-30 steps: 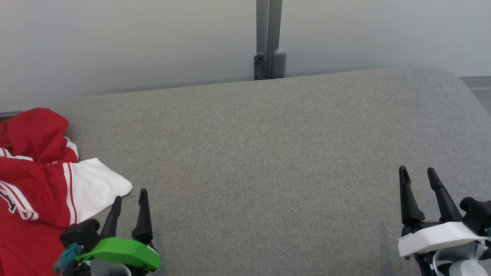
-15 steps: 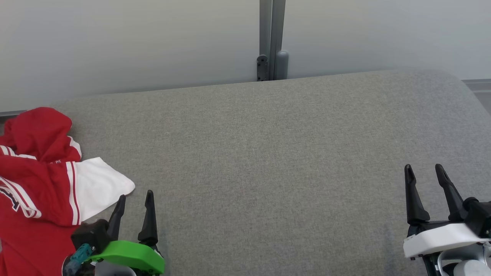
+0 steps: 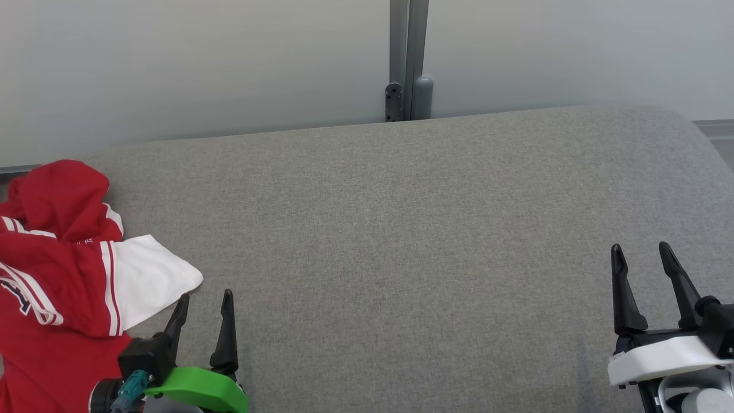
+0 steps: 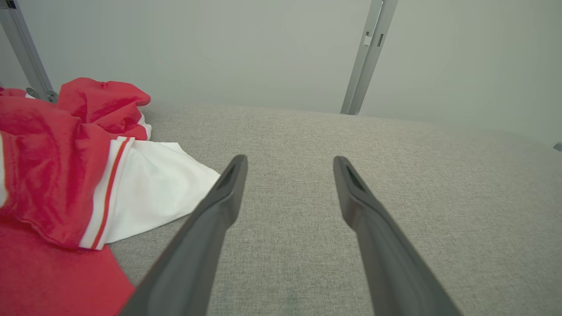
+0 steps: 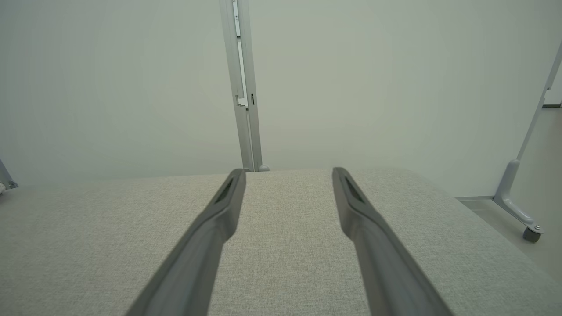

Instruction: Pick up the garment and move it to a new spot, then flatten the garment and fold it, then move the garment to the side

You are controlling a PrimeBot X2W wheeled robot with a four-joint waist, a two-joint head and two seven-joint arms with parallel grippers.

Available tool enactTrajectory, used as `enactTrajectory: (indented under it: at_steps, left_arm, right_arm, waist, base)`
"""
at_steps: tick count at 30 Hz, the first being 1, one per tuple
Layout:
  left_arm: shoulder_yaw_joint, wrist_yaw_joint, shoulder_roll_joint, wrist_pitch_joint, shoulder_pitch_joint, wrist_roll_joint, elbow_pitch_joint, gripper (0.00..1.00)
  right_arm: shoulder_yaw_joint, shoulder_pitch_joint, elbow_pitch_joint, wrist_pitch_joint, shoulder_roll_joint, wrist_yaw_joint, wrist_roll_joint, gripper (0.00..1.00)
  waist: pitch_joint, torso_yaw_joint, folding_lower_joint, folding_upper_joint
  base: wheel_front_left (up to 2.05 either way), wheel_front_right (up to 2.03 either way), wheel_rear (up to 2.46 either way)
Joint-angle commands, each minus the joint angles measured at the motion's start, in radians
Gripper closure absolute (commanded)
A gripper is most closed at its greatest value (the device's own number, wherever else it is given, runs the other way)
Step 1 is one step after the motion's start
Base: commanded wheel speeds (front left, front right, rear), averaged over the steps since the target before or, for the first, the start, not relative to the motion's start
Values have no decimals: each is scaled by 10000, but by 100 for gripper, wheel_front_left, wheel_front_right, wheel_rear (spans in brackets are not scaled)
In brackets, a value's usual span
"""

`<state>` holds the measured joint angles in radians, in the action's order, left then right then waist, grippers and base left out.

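Red-and-white jersey (image 3: pixel 57 275) lies crumpled at 8 to 9 o'clock in the head view, on the left end of the grey upholstered surface (image 3: pixel 401 229), with part of it running off the frame. Its white flap (image 3: pixel 149 278), edged with red stripes, points toward 3 o'clock. The tip sits just beside the left gripper (image 3: pixel 206 295) and appears not to touch it. The left gripper is at 7 o'clock, fingers spread with nothing between them. The right gripper (image 3: pixel 640 246) is at 4 o'clock, also spread and empty, well apart from the cloth. A metal post (image 3: pixel 407 57) stands at 12 o'clock against a pale wall. Judgement: this is the first step, the pick-up, not yet begun. The next move likely calls for the left gripper to swing toward 9 or 10 o'clock, drop onto the white flap or a red fold, and close on several layers. The carry would then go toward the middle of the surface. The right gripper has a long reach across if it is to help. A single-layer pinch may drag the heap unevenly.
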<state>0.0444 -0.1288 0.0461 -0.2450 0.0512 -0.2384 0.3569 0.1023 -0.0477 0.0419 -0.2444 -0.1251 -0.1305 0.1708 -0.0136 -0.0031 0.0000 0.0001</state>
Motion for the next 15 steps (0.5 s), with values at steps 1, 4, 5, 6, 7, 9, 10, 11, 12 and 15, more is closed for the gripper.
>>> enactTrajectory:
  at_steps: [1,4,5,6,7,9,10,11,12,15]
  left_arm:
    - [-26,-23,68,-65,-73,220,-2,0]
    - [-64,-24,71,-143,-57,409,24,0]
    - [-71,-24,71,-156,-48,446,29,0]
    - [-76,-25,70,-147,-40,502,34,0]
    - [-87,-25,72,-175,-38,572,36,0]
    - [-106,-25,72,-226,-30,689,35,0]
    - [-117,-26,73,-230,-21,730,30,0]
    - [-135,-24,73,-210,-12,695,22,0]
    - [-146,-18,73,-210,-5,687,12,0]
    - [-196,-17,73,-210,25,681,22,0]
  right_arm:
    - [14,1,-18,-83,-13,-4,-109,0]
    - [-50,-58,38,-145,20,-4,-148,0]
    - [-66,-70,40,-155,17,-4,-191,0]
    - [-99,-92,51,-170,21,-4,-227,0]
    - [-131,-115,49,-179,27,-4,-265,0]
    - [-172,-128,43,-227,27,-4,-337,0]
    - [-197,-116,39,-225,31,-4,-336,0]
    - [-215,-99,54,-222,33,-4,-280,0]
    - [-243,-90,72,-222,28,-4,-246,0]
    - [-292,-50,97,-222,10,-4,-162,0]
  waist:
    - [-2,3,0,-1]
    - [-4,15,0,-1]
    - [-2,17,0,-1]
    - [-5,19,0,-1]
    - [-7,21,0,-1]
    - [0,24,0,-1]
    - [5,27,0,-1]
    - [8,28,0,-1]
    - [10,30,0,-1]
    - [15,34,0,-1]
  base:
    - [0,0,0]
    - [0,0,0]
    - [0,0,0]
    - [0,0,0]
    - [0,0,0]
    - [0,0,0]
    - [0,0,0]
    - [0,0,0]
    - [0,0,0]
    - [0,0,0]
